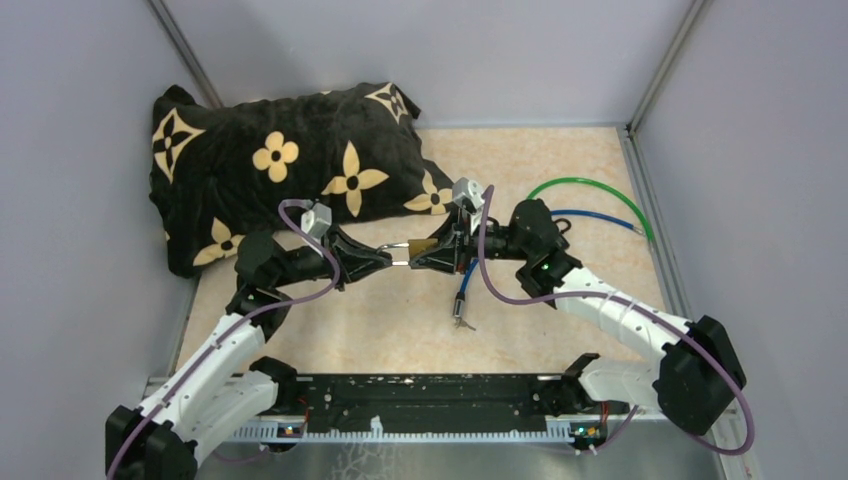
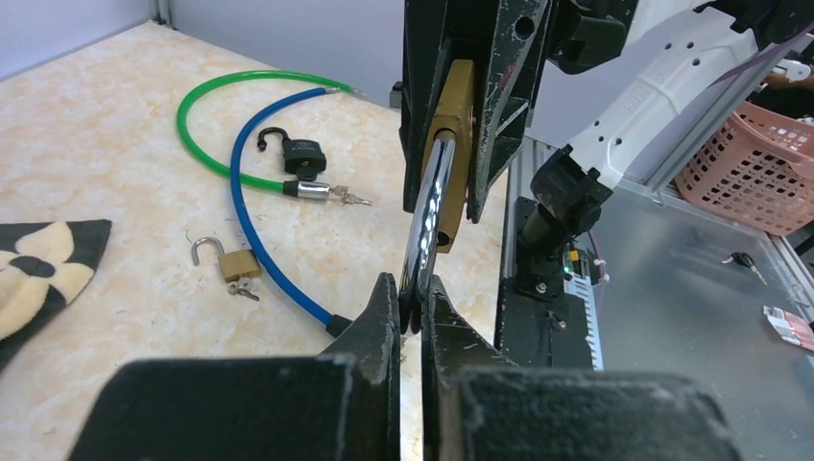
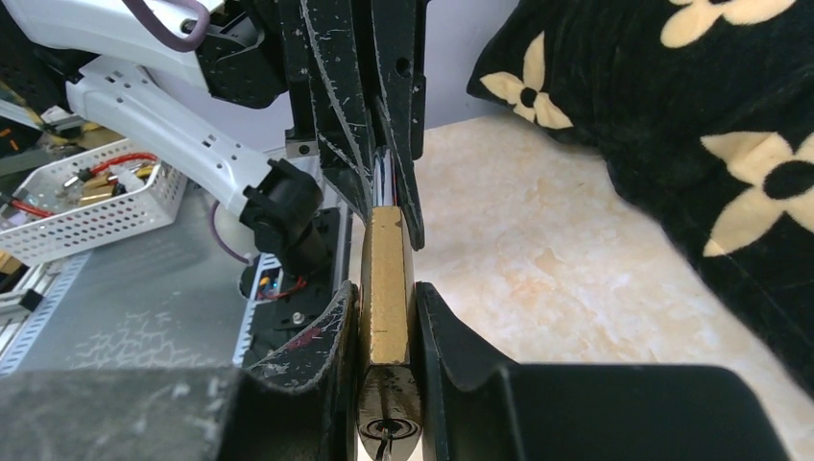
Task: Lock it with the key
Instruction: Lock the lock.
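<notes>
Table (image 1: pixel 560 170) seen from above, from 6 o'clock; wrist views set close, facing each other, padlock (image 3: pixel 387 279) shared.

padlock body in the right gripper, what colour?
Brass gold. The padlock body shows best in the right wrist view.

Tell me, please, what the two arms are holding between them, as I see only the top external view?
Observer: In the left wrist view, the left gripper has its jaws shut on the silver shackle of a brass padlock.
Operator: And the right one?
Observer: The right gripper clamps the padlock's brass body; its keyhole points toward that wrist camera.
Operator: Anything hidden under the right arm?
Observer: A small brass padlock, shackle open, lies beside the blue cable.
</notes>
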`<state>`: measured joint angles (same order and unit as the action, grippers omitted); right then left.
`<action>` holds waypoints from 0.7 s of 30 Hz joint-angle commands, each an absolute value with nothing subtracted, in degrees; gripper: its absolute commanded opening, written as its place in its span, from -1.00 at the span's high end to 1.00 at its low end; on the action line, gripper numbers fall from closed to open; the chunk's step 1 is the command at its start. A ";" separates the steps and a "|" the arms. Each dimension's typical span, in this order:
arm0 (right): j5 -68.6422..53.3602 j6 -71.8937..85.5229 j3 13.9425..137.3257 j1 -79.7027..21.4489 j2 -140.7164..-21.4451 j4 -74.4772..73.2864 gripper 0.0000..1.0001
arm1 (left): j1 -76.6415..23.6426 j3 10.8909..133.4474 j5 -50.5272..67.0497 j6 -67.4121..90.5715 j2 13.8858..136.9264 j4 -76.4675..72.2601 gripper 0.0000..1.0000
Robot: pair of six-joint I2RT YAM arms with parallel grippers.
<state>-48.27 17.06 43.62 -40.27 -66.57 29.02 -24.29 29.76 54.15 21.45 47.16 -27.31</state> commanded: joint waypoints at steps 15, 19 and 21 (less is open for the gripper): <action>-38.09 5.29 46.96 -39.68 -62.94 36.17 1.00 | -29.74 33.69 68.56 15.93 49.11 -26.82 1.00; -38.44 6.87 48.43 -40.63 -64.12 35.31 1.00 | -29.92 33.54 64.22 15.32 49.21 -28.56 1.00; -37.99 7.82 47.76 -42.29 -66.15 38.12 1.00 | -30.52 32.88 60.76 16.83 49.96 -31.77 1.00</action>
